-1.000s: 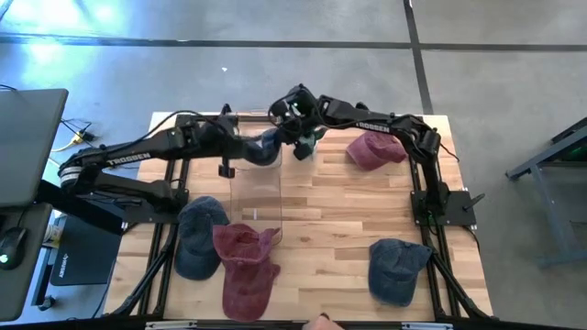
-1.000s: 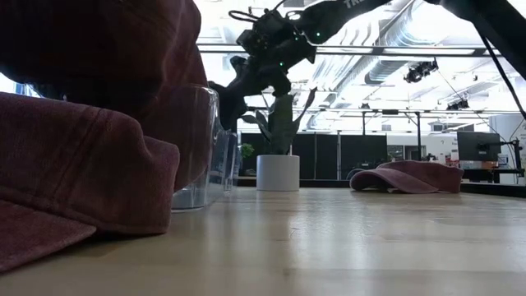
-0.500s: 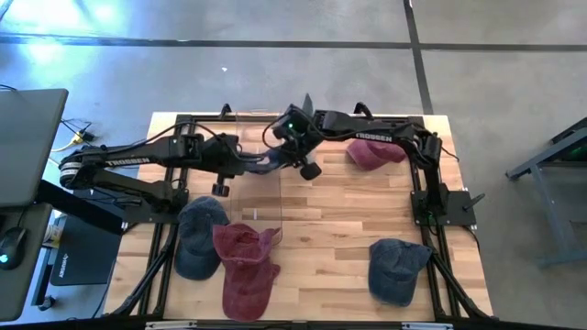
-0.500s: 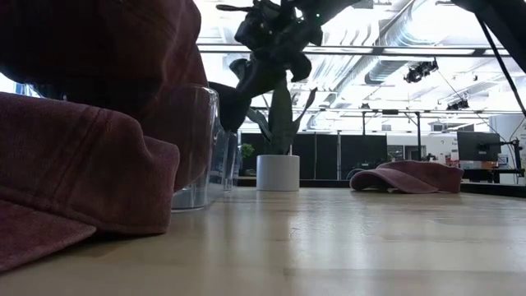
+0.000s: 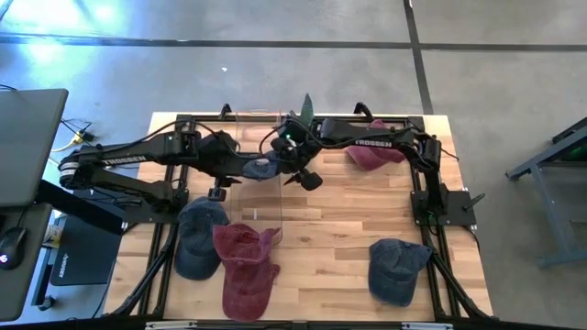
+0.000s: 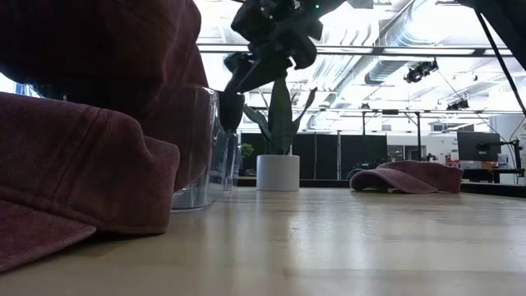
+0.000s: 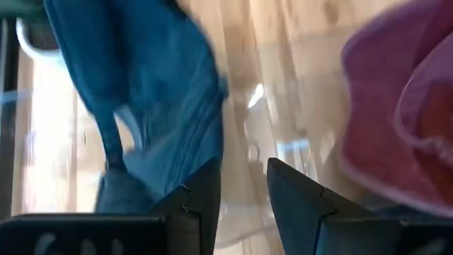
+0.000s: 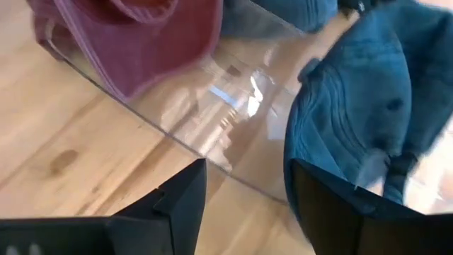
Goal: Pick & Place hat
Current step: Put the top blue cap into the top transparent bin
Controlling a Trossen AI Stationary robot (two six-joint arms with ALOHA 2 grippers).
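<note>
The step in hand looks like the release. The blue hat (image 5: 261, 168) sits at upper centre of the high view, between the two end effectors and over the far end of the clear bin (image 8: 177, 134), which stands on the worktop (image 5: 339, 211). The left end effector (image 7: 244, 166) shows a narrow gap with only glass and wood behind it, and the hat's cloth hangs just beside one finger rather than between the two. The right end effector (image 8: 248, 166) stands half open and empty, with the hat off to one side. Neither seems to grip it, though whether cloth is snagged on a finger I cannot tell. The next move calls for both arms to lift straight up and part, left arm toward frame left and right arm toward frame right, so the hat settles inside the bin walls. Room is tight at the centre, where the arms nearly meet. A red hat (image 5: 371, 151) lies close under the right arm. Two more hats (red (image 5: 246, 266), blue (image 5: 202, 236)) crowd the bin's lower end, so the open worktop at centre right is the safer retreat.
</note>
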